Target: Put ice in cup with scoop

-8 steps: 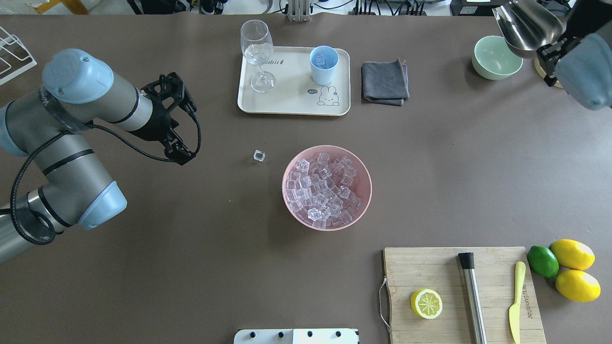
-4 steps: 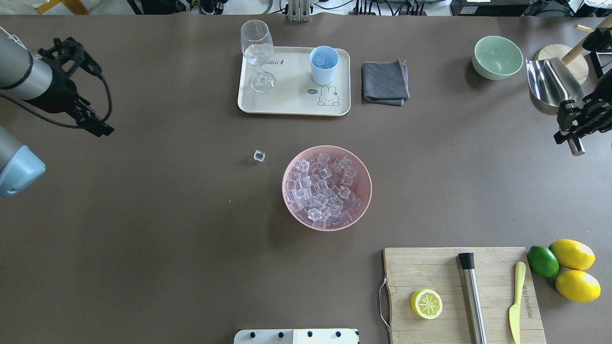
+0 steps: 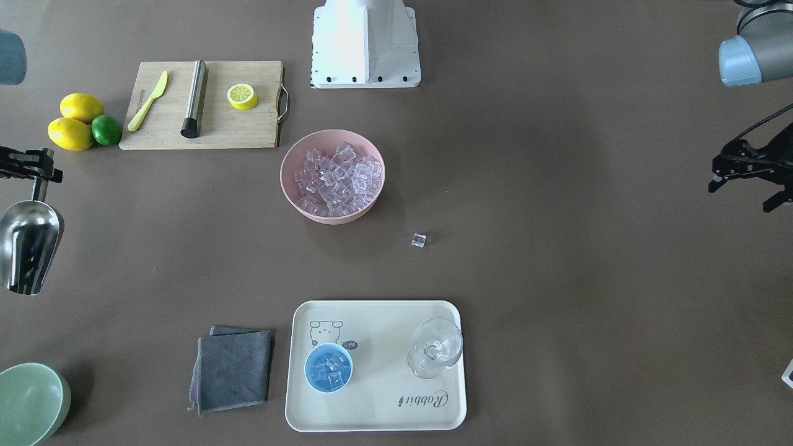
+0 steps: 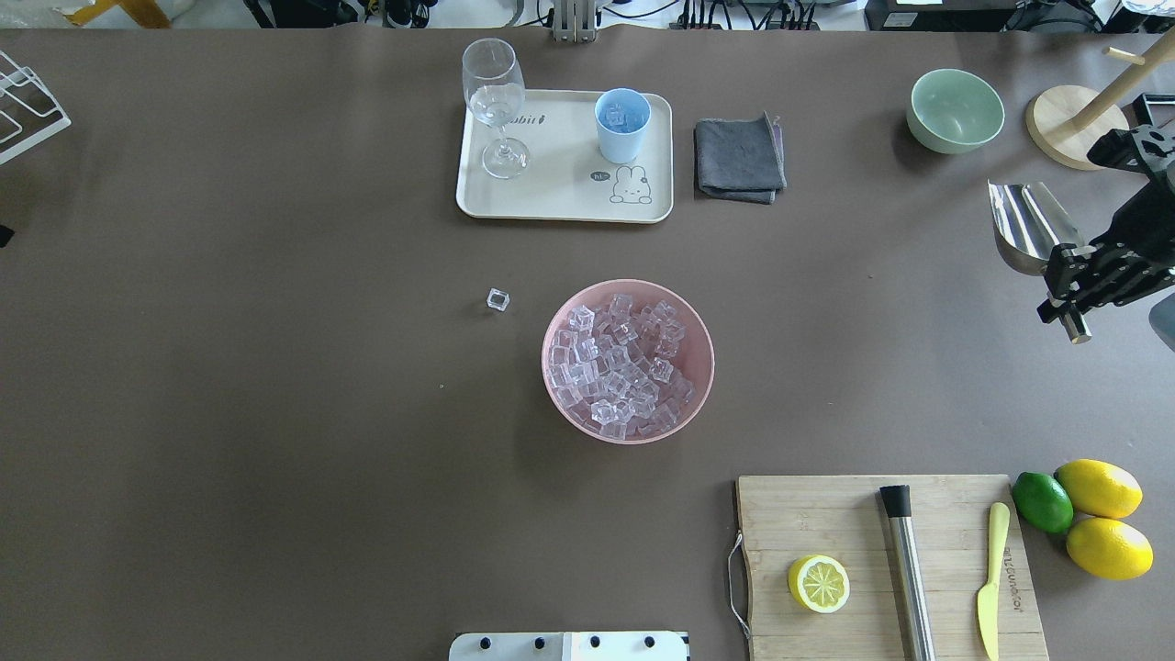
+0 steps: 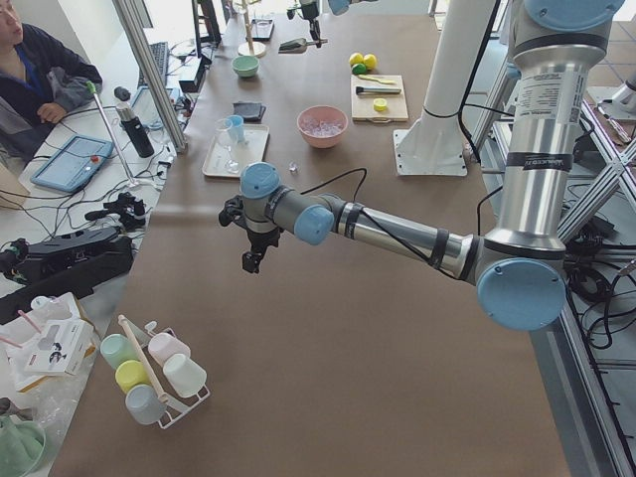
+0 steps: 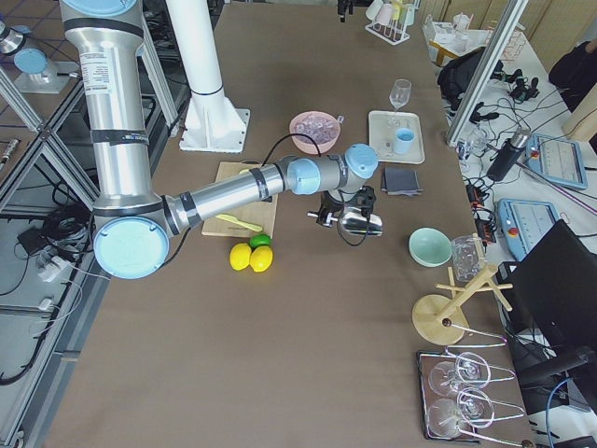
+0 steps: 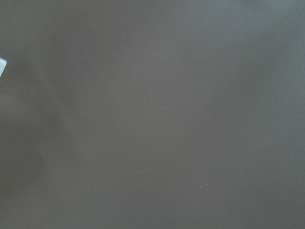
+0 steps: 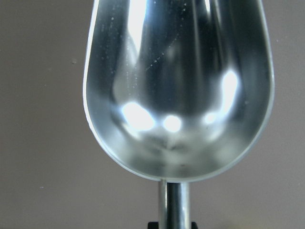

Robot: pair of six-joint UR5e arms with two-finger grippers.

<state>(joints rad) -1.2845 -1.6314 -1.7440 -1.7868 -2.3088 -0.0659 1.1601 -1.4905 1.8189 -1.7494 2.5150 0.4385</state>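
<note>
The shiny steel scoop [image 4: 1023, 225] hangs above the table's right edge, its trough empty in the right wrist view [image 8: 178, 86]. My right gripper [image 4: 1069, 286] is shut on its handle; it also shows in the front view [image 3: 34, 170] with the scoop [image 3: 28, 244]. The light-blue cup [image 4: 622, 124] stands on the cream tray [image 4: 560, 197] and holds a few cubes. The ice [image 4: 624, 367] fills a pink bowl [image 4: 699, 386] at mid-table. One loose cube [image 4: 497, 299] lies to the bowl's left. My left gripper [image 3: 740, 197] is open and empty, far off at the left edge.
A wine glass [image 4: 496, 101] stands on the tray beside the cup. A grey cloth [image 4: 739, 156], a pale green bowl [image 4: 955, 110] and a wooden stand [image 4: 1074, 124] are at the back right. A cutting board [image 4: 826, 514] and lemons [image 4: 1097, 491] are front right.
My left arm has swung away to the left, out of the overhead view. My right arm has carried the scoop from the far right corner down toward me along the right edge.
</note>
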